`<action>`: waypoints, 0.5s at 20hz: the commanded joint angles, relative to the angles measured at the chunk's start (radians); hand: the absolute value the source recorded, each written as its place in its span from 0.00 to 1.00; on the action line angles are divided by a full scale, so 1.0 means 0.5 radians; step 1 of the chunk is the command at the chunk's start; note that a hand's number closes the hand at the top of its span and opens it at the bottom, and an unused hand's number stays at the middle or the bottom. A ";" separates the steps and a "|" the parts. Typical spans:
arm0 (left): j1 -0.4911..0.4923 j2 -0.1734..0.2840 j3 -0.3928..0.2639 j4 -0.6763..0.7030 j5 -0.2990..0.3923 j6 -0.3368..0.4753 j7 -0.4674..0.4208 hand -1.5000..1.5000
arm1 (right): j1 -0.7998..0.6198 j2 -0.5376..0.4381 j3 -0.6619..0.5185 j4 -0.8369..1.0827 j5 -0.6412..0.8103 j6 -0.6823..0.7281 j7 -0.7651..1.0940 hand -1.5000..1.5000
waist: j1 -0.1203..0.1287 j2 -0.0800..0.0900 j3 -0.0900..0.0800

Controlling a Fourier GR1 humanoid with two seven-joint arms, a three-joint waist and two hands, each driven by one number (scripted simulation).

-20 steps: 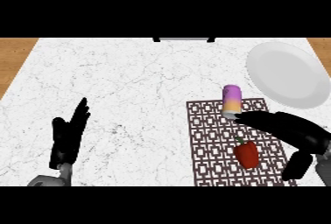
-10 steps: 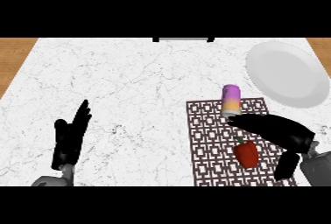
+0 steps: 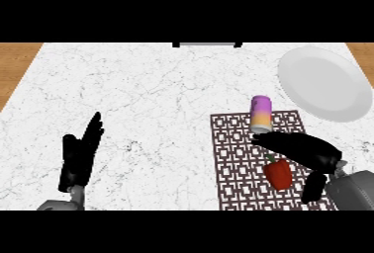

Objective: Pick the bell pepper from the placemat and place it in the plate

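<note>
Rests open at lower left of the frame, left hand [image 3: 79, 157], fingers straight and pointing up, touching nothing on the white marbled tabletop [image 3: 161, 99]. Further right, lower centre-right: brown patterned placemat [image 3: 241, 163], lying flat. On its upper edge, a pink-and-orange can [image 3: 260, 114], on its side or tilted, cannot tell which, half on the mat and half on the bare marble. Just below the can, at the mat's right part, bell pepper [image 3: 277, 174], red with a green stem, lying on the mat, not lifted. Arched over it from the right, right hand [image 3: 305, 150]: fingers held together and reaching toward the can's foot, thumb hanging down beside the pepper's right flank, nothing held; whether any finger touches the pepper cannot be told. At upper right, white plate [image 3: 321, 81], well apart from the pepper, nothing on it. Judging by all this: early in the task, approach only. Nothing grasped so far; closing on the pepper, lifting, carrying up and right to the plate, and releasing all left to do.
</note>
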 commanded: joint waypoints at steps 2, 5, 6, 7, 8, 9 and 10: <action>-0.008 -0.056 0.069 0.087 -0.040 -0.038 -0.091 0.50 | -0.045 0.109 -0.049 0.123 0.140 0.019 -0.053 0.00 | 0.001 0.001 0.000; 0.003 -0.060 0.095 0.071 -0.024 -0.083 -0.054 0.50 | -0.028 0.178 -0.024 0.196 0.250 -0.077 -0.053 0.00 | 0.001 0.000 0.000; 0.019 -0.102 0.037 -0.003 -0.101 -0.022 -0.017 0.50 | 0.023 0.111 -0.045 0.122 0.264 -0.057 -0.107 0.00 | -0.001 0.000 0.000; 0.000 -0.054 0.048 -0.023 -0.085 -0.080 0.041 0.50 | -0.078 0.088 -0.076 0.368 0.264 -0.111 -0.254 0.00 | 0.005 0.001 0.001; 0.034 -0.068 0.119 0.095 -0.045 -0.110 -0.132 0.50 | 0.090 0.144 -0.048 -0.012 0.264 0.018 -0.048 0.00 | -0.005 -0.001 0.000; -0.084 -0.123 0.080 0.099 -0.117 -0.026 -0.045 0.50 | 0.038 0.220 -0.054 0.089 0.262 -0.041 -0.075 1.00 | -0.004 0.000 0.000; 0.016 -0.098 0.067 -0.037 -0.092 -0.051 0.034 0.50 | -0.013 0.079 -0.035 0.171 0.343 -0.116 -0.238 1.00 | 0.002 0.000 0.000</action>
